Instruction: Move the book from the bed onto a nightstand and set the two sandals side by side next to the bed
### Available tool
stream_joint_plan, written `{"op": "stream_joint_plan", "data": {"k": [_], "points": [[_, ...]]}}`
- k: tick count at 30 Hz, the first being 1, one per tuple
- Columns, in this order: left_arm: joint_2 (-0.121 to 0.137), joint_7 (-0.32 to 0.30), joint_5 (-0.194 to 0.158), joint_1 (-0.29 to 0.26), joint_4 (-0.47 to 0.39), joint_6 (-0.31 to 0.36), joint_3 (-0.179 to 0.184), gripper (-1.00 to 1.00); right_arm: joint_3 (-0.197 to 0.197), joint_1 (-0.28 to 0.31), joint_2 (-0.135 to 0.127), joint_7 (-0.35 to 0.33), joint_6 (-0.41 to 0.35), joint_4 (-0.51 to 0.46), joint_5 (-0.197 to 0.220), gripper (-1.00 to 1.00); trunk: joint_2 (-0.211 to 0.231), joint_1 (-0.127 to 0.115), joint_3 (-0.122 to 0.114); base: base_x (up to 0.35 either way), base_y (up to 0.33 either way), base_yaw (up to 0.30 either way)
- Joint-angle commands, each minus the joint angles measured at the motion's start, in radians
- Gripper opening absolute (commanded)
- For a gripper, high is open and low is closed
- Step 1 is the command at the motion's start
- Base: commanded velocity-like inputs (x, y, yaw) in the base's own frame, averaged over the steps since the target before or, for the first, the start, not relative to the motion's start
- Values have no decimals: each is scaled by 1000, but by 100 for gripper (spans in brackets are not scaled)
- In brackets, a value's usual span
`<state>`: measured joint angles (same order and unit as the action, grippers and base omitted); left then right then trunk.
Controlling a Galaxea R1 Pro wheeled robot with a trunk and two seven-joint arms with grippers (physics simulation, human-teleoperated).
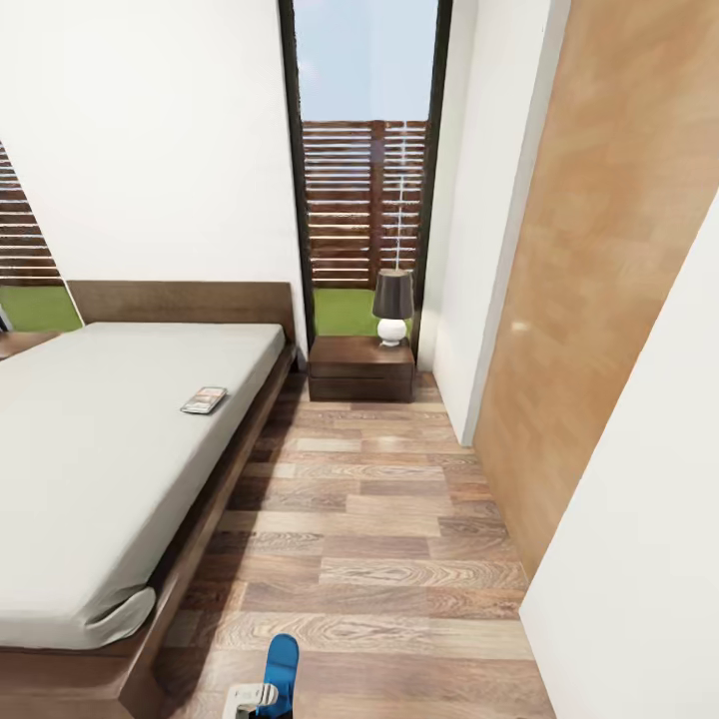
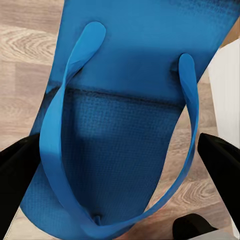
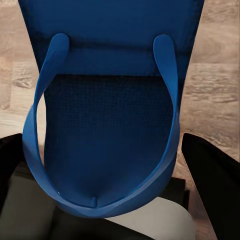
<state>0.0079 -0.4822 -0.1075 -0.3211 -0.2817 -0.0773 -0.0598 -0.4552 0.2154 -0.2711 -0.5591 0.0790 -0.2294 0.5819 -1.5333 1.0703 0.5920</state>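
You have a sandal [image 2: 120, 125] clamped in the left gripper [image 2: 120, 165] and another sandal [image 3: 107, 115] in the right gripper [image 3: 107, 165]. Both are not yet placed, and the book [image 1: 204, 399] lies on the bed [image 1: 90, 449], far from the nightstand [image 1: 360, 367].

No text can be read anywhere; the cover of the book [image 1: 204, 399] on the bed [image 1: 90, 469] is too small to make out.

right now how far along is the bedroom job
Nothing looks finished. The book lies on the bed, not on the nightstand. In hand: each wrist view shows a blue sandal between the fingers. Left: set both beside the bed, then move the book.
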Motion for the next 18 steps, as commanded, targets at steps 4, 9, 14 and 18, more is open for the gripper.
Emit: {"op": "stream_joint_plan", "data": {"k": [4,9,14,18], "points": [[0,-7,-4,-1,2,1,-5,-100,-8,1,0,-1,5,1,7,-100,0,1,1,328,0,0],[0,-7,-4,-1,2,1,-5,-100,-8,1,-1,0,5,1,7,-100,0,1,1,328,0,0],[0,-7,-4,-1,2,1,-5,-100,-8,1,0,1,5,1,7,-100,0,1,1,328,0,0],[0,-7,-4,-1,2,1,-5,-100,-8,1,0,1,5,1,7,-100,0,1,1,328,0,0]]}}
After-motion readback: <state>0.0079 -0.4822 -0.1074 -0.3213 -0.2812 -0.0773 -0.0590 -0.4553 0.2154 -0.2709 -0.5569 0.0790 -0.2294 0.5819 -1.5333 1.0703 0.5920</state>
